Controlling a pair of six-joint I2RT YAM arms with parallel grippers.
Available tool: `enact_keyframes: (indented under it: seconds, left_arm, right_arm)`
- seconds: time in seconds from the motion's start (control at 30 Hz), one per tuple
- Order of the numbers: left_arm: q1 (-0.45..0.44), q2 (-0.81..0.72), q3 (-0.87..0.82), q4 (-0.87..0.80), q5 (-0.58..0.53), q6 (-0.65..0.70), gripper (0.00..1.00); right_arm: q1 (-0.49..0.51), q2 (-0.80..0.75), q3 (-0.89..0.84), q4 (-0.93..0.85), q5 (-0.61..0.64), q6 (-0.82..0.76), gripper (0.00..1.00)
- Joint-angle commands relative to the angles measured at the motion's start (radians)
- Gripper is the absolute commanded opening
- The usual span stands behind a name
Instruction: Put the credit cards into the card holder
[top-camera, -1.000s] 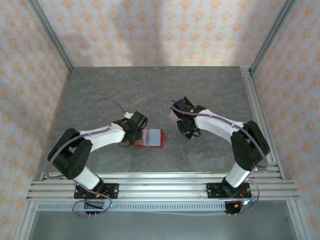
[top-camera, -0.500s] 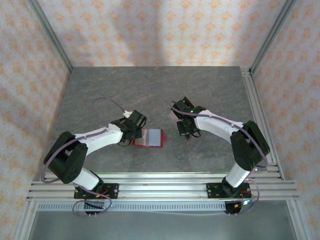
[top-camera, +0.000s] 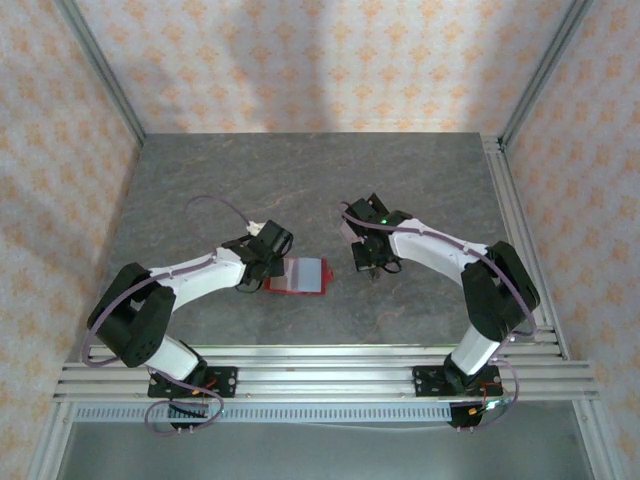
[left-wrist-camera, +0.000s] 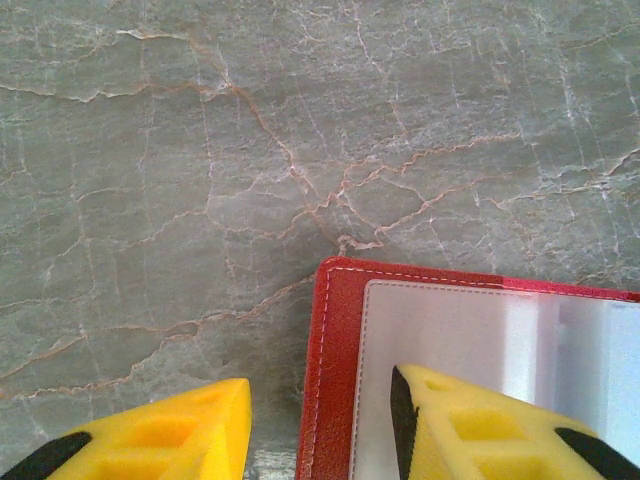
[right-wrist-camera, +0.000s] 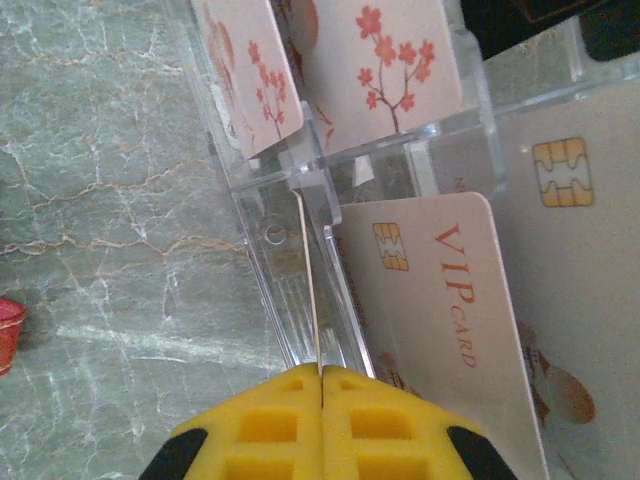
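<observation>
Left gripper (left-wrist-camera: 315, 400) astride card holder (left-wrist-camera: 420, 320), unchanged.

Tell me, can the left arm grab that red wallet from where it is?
Probably yes: the left gripper is open, astride the red edge of the card holder, with nothing else in the way.

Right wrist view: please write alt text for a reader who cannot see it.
The right gripper is shut on a credit card seen edge-on, at a clear stand holding other cards printed with blossoms and VIP lettering. Grey marble table lies to the left.
</observation>
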Motion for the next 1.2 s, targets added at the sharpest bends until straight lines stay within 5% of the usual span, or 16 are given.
enact_keyframes:
  seconds: [0.0, 0.4, 0.7, 0.83, 1.0, 1.17]
  left_arm:
    - [0.003, -0.028, 0.032, -0.033, -0.011, 0.008, 0.41]
    - [0.010, -0.021, 0.057, -0.063, -0.029, 0.020, 0.42]
    - [0.040, -0.033, 0.046, -0.073, -0.027, 0.052, 0.42]
    - [0.041, -0.034, 0.042, -0.068, -0.014, 0.086, 0.42]
    - [0.041, -0.024, 0.042, -0.056, 0.011, 0.100, 0.42]
    - [0.041, -0.018, 0.031, -0.047, 0.032, 0.106, 0.42]
  right_arm:
    - [-0.008, -0.012, 0.054, -0.052, -0.010, -0.025, 0.00]
    - [-0.009, -0.085, 0.159, -0.118, -0.046, -0.026, 0.00]
    - [-0.009, -0.191, 0.197, -0.036, -0.192, 0.086, 0.00]
    - [-0.009, -0.231, 0.130, 0.120, -0.313, 0.214, 0.00]
    - [-0.008, -0.257, -0.085, 0.516, -0.477, 0.477, 0.00]
    - [0.019, -0.232, -0.262, 0.806, -0.492, 0.638, 0.00]
